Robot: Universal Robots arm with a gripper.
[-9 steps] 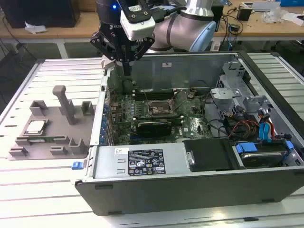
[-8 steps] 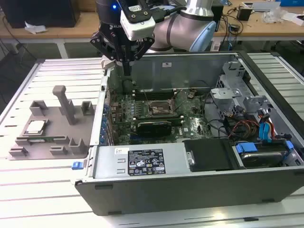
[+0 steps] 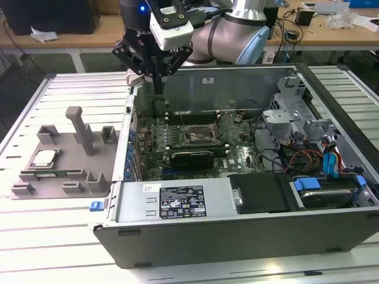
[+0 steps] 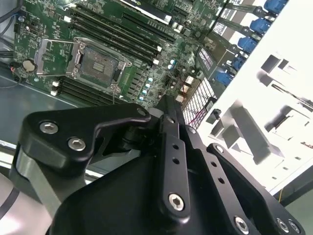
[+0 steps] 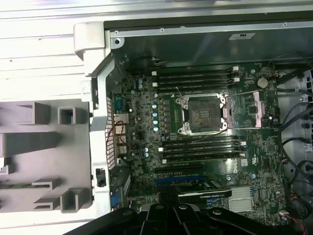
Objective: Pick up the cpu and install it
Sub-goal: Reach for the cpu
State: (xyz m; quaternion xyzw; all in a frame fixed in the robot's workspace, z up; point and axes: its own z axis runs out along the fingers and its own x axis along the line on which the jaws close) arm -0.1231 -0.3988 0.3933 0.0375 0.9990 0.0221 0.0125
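Observation:
The cpu (image 3: 44,157), a small silver-grey square, lies on the grey slotted fixture tray (image 3: 65,177) at the exterior view's left, outside the computer case. My gripper (image 3: 158,89) hangs above the case's back left corner, over the edge of the motherboard (image 3: 177,139), far from the cpu. In the second wrist view the gripper (image 4: 168,104) has its black fingers pressed together with nothing between them. The dark socket frame (image 5: 203,114) in the middle of the board stands open and bare inside; it also shows in the second wrist view as the socket (image 4: 98,64).
The open case (image 3: 237,231) has raised metal walls around the board. A drive cage (image 3: 290,118), cables (image 3: 320,160) and a black power supply (image 3: 260,192) fill the exterior view's right. Memory slots (image 5: 195,78) flank the socket. An upright post (image 3: 80,127) rises from the tray.

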